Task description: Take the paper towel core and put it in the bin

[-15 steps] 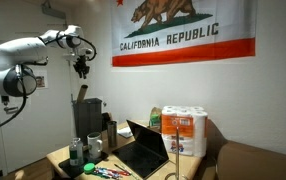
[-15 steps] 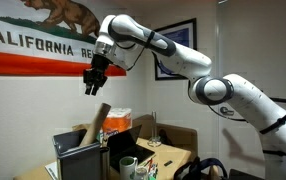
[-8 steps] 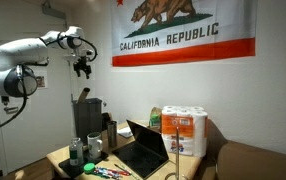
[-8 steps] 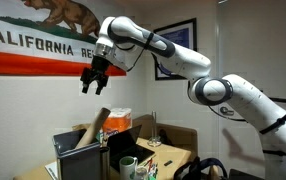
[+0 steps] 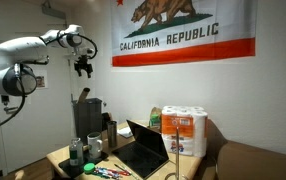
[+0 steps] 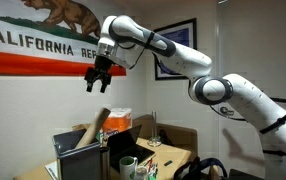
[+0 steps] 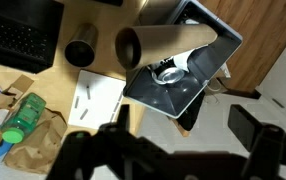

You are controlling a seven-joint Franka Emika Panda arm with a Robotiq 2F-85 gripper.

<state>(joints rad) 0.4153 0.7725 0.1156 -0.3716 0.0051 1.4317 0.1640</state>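
Fingers [image 7: 255,130] are spread and empty, high above the bin [image 7: 205,70]; the core [image 7: 168,42] sits tilted inside the bin with its top end poking over the rim, so any bump to the bin likely levers it out onto the desk [image 7: 98,15].

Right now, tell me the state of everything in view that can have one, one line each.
paper towel core: in the bin, leaning, top end sticking out.
bin: upright, open at the top, holding the core.
pincer: open, empty, high above the bin.
laptop: lid open, screen dark.
paper rolls pack: wrapped, upright.
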